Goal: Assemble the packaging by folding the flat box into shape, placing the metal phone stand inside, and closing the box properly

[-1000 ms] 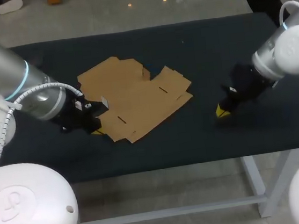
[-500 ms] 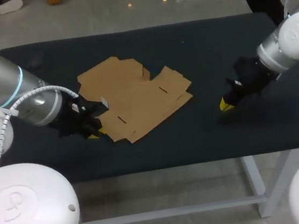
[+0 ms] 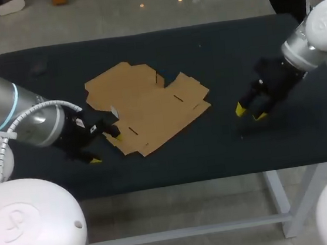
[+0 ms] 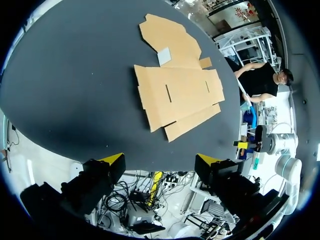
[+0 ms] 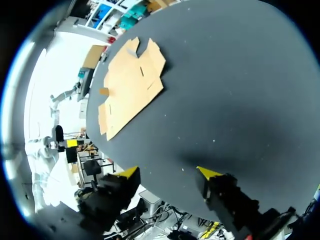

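This looks like a robotics lab bench. The work table (image 3: 225, 148) is draped in dark cloth over a plain white metal frame (image 3: 188, 232). A white jointed left arm (image 3: 2, 105) trailing an exposed cable (image 3: 43, 103) enters at nine o'clock, and the right arm (image 3: 322, 36) at three. A flat box (image 3: 144, 107) lies at the centre.

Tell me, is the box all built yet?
Not yet, nothing looks done. The cardboard box lies flat and unfolded on the table. Nothing is in hand: the left gripper is open close by the box's near edge, and the right gripper is open over bare table off to the side. Left to do: fold the box, put the phone stand in (I can't see it in these pictures), and close it.
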`<control>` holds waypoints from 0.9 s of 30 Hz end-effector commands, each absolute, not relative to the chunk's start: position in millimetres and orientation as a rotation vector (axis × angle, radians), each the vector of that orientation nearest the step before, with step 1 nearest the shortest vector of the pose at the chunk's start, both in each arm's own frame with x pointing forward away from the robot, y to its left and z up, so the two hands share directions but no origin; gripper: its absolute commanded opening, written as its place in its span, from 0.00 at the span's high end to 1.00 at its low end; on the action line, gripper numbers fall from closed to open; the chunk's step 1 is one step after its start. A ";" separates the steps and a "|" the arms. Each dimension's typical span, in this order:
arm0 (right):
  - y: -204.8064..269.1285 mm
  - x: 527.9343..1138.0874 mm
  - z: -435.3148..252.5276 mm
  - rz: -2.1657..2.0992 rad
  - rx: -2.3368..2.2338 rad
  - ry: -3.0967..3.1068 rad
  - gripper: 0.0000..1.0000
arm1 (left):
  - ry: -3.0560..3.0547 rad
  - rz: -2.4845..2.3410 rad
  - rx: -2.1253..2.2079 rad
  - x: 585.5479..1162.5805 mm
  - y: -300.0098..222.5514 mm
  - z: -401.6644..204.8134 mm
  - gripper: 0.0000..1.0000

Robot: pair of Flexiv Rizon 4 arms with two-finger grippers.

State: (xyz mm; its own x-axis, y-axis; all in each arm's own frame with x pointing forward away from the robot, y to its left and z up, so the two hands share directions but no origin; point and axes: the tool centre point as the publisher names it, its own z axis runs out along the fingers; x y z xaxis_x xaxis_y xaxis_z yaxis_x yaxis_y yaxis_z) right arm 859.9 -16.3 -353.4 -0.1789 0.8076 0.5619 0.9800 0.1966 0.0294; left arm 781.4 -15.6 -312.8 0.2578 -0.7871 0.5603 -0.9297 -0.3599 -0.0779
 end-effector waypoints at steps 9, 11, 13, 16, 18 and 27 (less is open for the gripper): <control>-16.8 863.4 -349.1 -0.538 -1.654 -2.051 0.00 | -1.540 0.861 2.237 788.4 -16.2 -330.2 0.00; -16.8 863.4 -349.1 -0.538 -1.654 -2.051 0.00 | -1.528 0.863 2.230 792.8 -16.2 -333.7 0.00; -16.8 863.4 -349.1 -0.538 -1.654 -2.051 0.00 | -1.514 0.866 2.222 796.6 -15.9 -337.4 0.07; -16.8 863.4 -349.1 -0.538 -1.654 -2.051 0.00 | -1.500 0.867 2.211 802.6 -14.8 -342.6 0.08; -16.8 863.4 -349.1 -0.538 -1.654 -2.051 0.00 | -1.494 0.868 2.205 806.9 -14.5 -346.4 0.06; -16.8 863.4 -349.1 -0.538 -1.654 -2.051 0.00 | -1.473 0.903 2.173 825.7 -13.0 -360.6 0.09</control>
